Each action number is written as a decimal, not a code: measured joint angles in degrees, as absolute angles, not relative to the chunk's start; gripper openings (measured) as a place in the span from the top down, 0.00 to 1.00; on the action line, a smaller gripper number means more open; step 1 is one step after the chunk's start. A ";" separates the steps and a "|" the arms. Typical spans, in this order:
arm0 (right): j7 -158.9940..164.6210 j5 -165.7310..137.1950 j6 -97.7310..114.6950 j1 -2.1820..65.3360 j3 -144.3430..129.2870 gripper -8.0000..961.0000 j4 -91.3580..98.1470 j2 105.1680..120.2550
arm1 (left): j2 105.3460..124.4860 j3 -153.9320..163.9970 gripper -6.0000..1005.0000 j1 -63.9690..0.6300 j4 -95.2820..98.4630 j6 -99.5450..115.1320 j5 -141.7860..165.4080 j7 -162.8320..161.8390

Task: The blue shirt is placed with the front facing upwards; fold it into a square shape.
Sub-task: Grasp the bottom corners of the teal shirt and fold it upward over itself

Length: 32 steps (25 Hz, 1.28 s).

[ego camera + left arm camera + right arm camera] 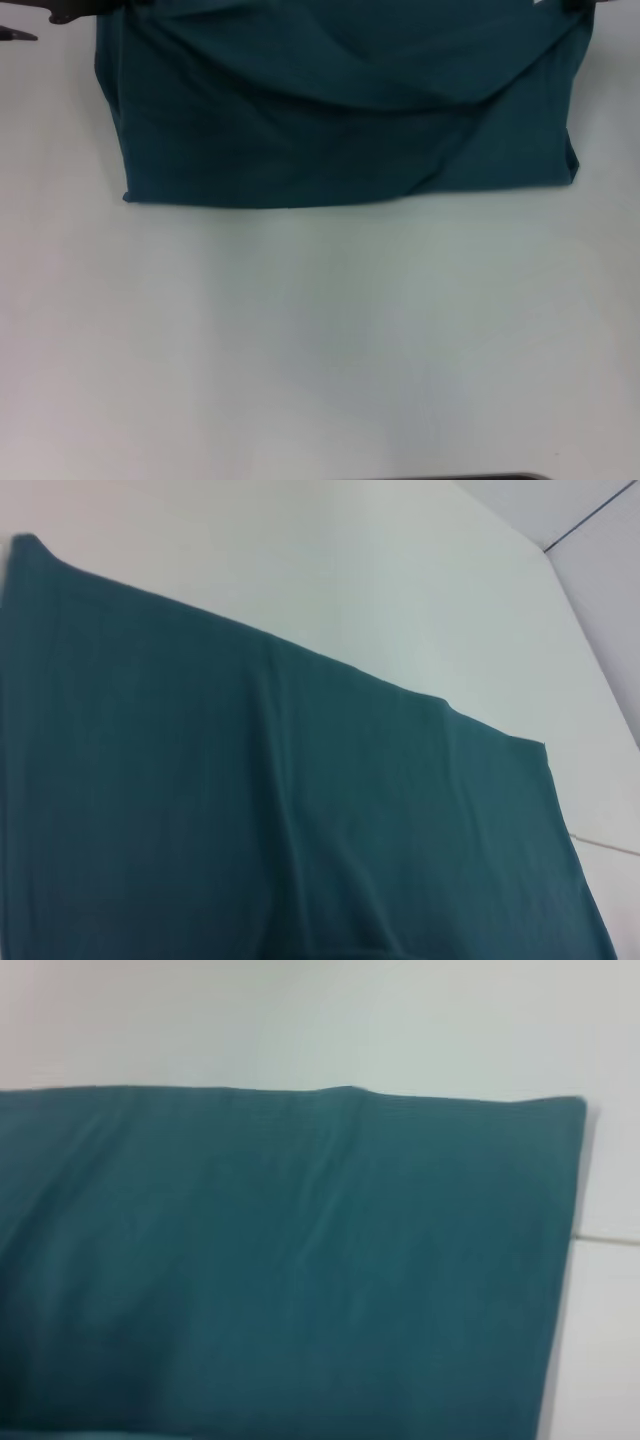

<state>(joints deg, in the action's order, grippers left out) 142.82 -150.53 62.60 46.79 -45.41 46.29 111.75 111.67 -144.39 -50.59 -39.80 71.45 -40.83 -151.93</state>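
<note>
The blue shirt (340,140) lies across the far part of the white table (320,340), folded into a wide band with a straight near edge. No lettering or collar shows. Its upper layer is raised at both far corners and sags in a curve between them. My left gripper (72,14) shows as a dark tip at the shirt's far left corner, my right gripper (580,6) at its far right corner, each shut on the cloth. The left wrist view (250,800) and the right wrist view (300,1260) show the shirt close up, without fingers.
Bare white table lies between the shirt's near edge and me. A dark strip (490,477) shows at the table's near edge. A thin seam line in the table surface (610,1240) runs beside the shirt's end.
</note>
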 joint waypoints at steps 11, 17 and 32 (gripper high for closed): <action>142.82 -155.37 55.07 48.45 -47.20 0.94 46.21 114.55 | 111.63 -142.65 0.94 -50.63 -39.63 68.30 -40.77 -151.59; 142.82 -155.84 51.96 48.58 -48.48 0.94 44.55 114.98 | 111.72 -142.37 0.94 -50.67 -38.94 66.65 -40.71 -149.74; 142.41 -156.00 45.06 48.99 -52.56 0.94 40.56 115.26 | 112.67 -140.61 0.94 -51.78 -36.83 61.60 -40.94 -149.07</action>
